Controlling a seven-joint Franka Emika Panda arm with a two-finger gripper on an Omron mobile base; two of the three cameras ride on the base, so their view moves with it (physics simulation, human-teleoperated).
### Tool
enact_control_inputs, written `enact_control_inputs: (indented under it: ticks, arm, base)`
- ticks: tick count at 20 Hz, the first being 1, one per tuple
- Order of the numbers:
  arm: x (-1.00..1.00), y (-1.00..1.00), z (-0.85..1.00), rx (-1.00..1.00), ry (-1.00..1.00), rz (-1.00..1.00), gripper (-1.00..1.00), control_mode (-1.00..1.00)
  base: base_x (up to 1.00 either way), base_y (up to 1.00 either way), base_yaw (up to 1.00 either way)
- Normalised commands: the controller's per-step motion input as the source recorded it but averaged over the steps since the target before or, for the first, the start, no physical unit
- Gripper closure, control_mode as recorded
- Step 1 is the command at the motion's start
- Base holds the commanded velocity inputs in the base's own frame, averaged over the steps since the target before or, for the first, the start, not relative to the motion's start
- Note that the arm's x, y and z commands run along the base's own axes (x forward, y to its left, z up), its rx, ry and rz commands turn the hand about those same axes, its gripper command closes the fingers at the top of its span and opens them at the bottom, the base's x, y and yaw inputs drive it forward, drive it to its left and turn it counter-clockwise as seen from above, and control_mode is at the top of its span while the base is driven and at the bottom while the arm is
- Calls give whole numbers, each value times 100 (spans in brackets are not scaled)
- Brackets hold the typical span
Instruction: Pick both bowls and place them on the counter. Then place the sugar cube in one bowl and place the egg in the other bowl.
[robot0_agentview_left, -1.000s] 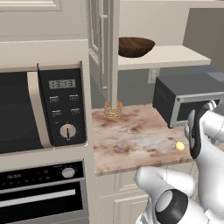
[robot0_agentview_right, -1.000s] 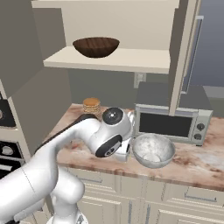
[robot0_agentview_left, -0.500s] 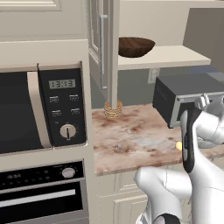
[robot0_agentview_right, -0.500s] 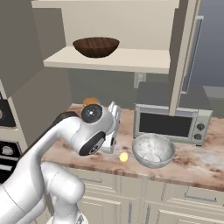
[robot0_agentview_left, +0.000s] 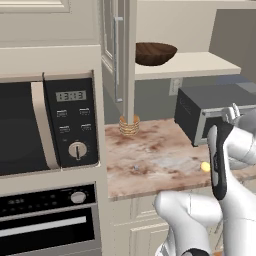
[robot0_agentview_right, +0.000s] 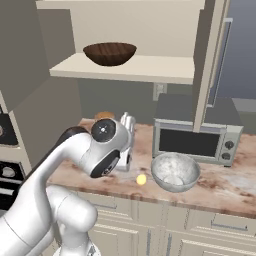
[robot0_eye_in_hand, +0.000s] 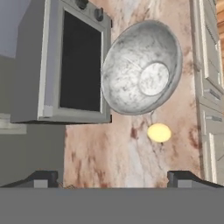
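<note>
The two-finger gripper (robot0_eye_in_hand: 112, 177) stands wide open over the marbled pinkish-beige counter (robot0_eye_in_hand: 113, 153), holding and touching nothing. In the hand view, the pale grey mottled bowl (robot0_eye_in_hand: 141, 68) sits on the counter just in front of the grey toaster oven (robot0_eye_in_hand: 65, 65), with the small pale yellow egg (robot0_eye_in_hand: 159, 132) near its rim, apart from it. The right base view adds the dark brown wooden bowl (robot0_agentview_right: 109, 53) on the cream shelf (robot0_agentview_right: 150, 70). The left base view adds a tiny whitish sugar cube (robot0_agentview_left: 133, 167) and stacked tan rings (robot0_agentview_left: 129, 125) on the counter.

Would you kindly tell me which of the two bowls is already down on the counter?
The pale grey mottled bowl, resting on the marbled counter beside the small yellow egg. The dark brown wooden bowl sits on the cream shelf.
</note>
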Motion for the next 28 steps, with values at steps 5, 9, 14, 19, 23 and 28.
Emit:
enact_control_inputs:
  ticks: [5,9,14,19,23,28]
  arm:
    - [2,16,57,0,-9,20,-100,-100]
    - [6,33,69,0,-6,21,-100,-100]
    - [7,45,73,0,-4,18,-100,-100]
    - [12,46,65,-2,-4,16,-100,-100]
    - [24,36,47,-6,-5,17,-100,-100]
    - [32,30,29,-10,-8,15,-100,-100]
  base:
    - [0,0,0]
    - [0,0,0]
    - [0,0,0]
    - [0,0,0]
    - [0,0,0]
    - [0,0,0]
